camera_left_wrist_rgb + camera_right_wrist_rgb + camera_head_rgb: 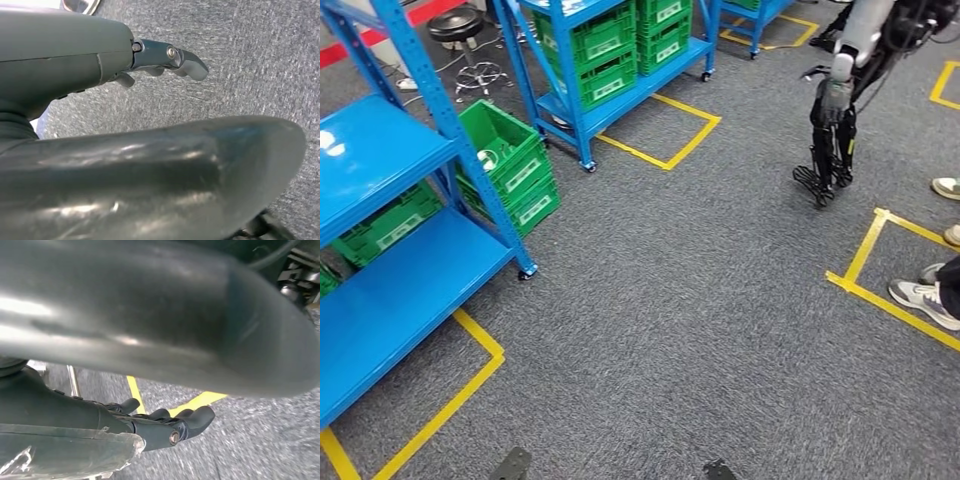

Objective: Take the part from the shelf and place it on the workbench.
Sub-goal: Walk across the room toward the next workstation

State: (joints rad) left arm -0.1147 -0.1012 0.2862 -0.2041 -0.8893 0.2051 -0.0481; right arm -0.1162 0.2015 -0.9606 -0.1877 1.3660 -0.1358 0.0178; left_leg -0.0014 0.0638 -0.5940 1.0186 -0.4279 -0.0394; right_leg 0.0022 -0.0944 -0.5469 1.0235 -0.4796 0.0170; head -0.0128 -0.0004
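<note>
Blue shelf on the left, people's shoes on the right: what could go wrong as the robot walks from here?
1. The blue shelf stands on casters, so a bump might roll it.
2. The green crates sit on the floor beside it and could catch a foot.
3. People's shoes and another robot are near, so a wide turn might hit them.
Neither left robot hand nor right robot hand holds anything.

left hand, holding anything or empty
Empty: in the left wrist view the left hand has its thumb and fingers apart, with nothing but grey carpet between them.
</note>
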